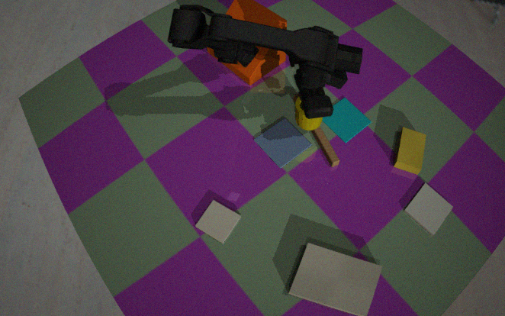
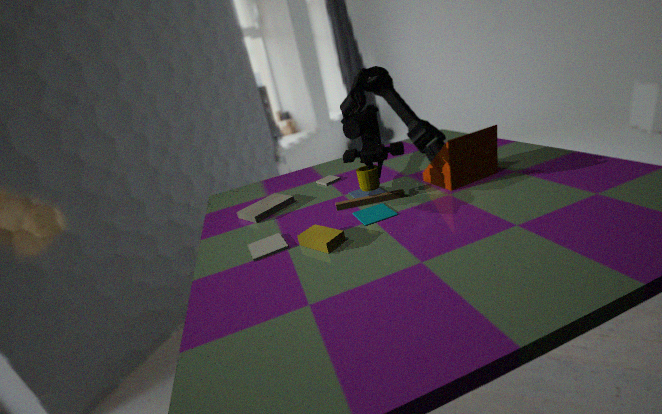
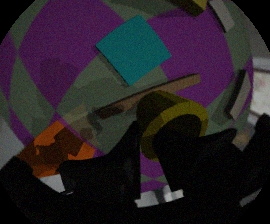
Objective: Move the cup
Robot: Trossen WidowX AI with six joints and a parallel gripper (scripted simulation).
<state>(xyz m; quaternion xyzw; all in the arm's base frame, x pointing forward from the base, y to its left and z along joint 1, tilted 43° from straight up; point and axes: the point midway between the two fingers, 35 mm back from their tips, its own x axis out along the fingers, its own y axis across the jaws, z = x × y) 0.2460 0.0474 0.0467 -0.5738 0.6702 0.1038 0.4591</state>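
The yellow cup (image 1: 308, 120) is held tight by the black pincer (image 1: 315, 106), which is closed on the cup's rim. In the top view, most of the cup is hidden under the pincer, and only its lower side can be seen sticking out below. In the side view, the cup (image 2: 368, 178) is seen hanging straight up under the pincer (image 2: 372, 163), lifted off the floor. It is kept upright. The marbles inside cannot be seen.

The cup is found between the two pads. The blue-grey pad (image 1: 282, 141) is seen just to its left in the top view, and the teal pad (image 1: 345, 119) just to its right. A thin wooden stick (image 1: 326, 147) is laid between the two pads, and the cup is held right above one end of it.

From the wrist view, the cup's yellow rim (image 3: 179, 119) is seen close to the dark fingers, with the teal pad (image 3: 133, 48) further ahead on the checked floor (image 1: 215, 156)
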